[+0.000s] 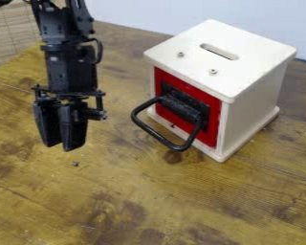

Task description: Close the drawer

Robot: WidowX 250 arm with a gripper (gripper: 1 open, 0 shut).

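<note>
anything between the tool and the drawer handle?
Nothing visible. The tool hangs over bare wooden table to the left of the white box, and the stretch of tabletop between it and the black loop handle on the red drawer front holds no objects.

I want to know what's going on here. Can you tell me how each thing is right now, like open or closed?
drawer: looks closed, its red front flush with the box
handle: sticks out toward the hand, untouched
hand: fingers close together, pointing down, holding nothing, off to the left of the box
box: upright on the table, slot on top
</note>
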